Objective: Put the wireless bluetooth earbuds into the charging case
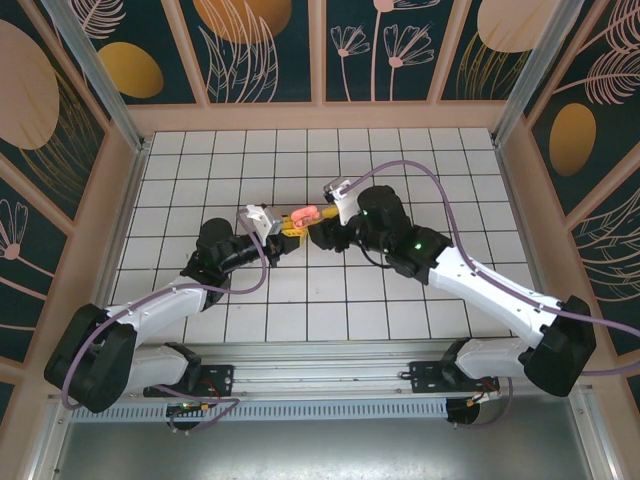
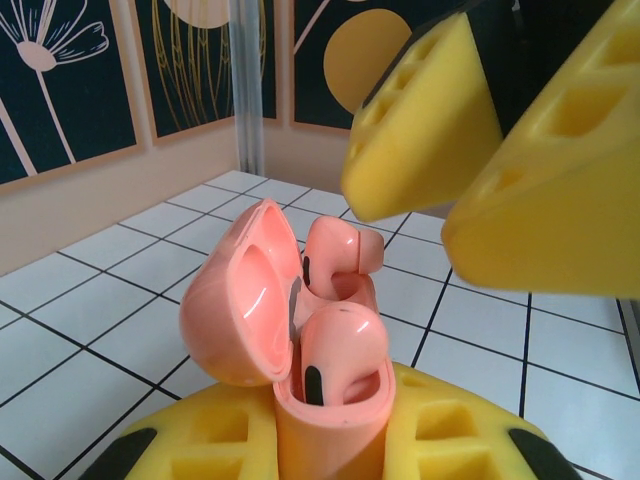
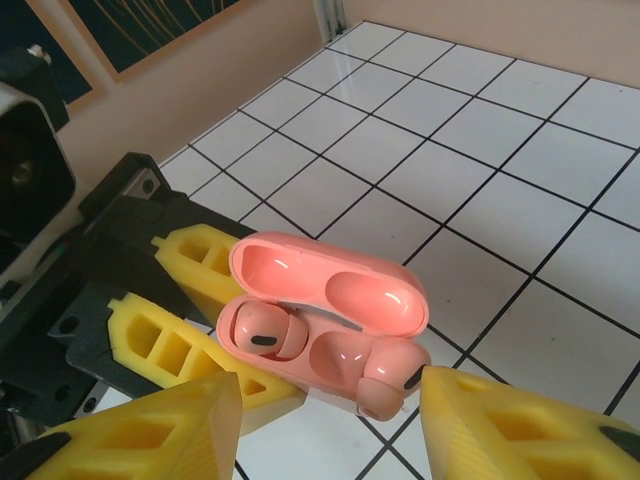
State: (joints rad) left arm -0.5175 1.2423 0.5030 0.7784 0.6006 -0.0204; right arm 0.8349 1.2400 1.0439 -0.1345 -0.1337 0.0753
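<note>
Clamping the salmon-pink charging case (image 3: 330, 300) by its base, the left gripper (image 1: 287, 229) has its yellow fingers closed tight on it, lid swung open. One pink earbud (image 3: 262, 332) sits down in the case's socket nearer that gripper. A second earbud (image 3: 385, 388) stands higher in the other socket. The right gripper (image 3: 330, 400) hangs over the case, jaws parted and holding nothing, one fingertip (image 3: 440, 395) just beside that raised earbud.

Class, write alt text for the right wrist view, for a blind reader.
An open pink charging case, clamped by the left gripper, holds two salmon-pink earbuds: one seated, the other riding higher. The right gripper is open in the foreground.
</note>
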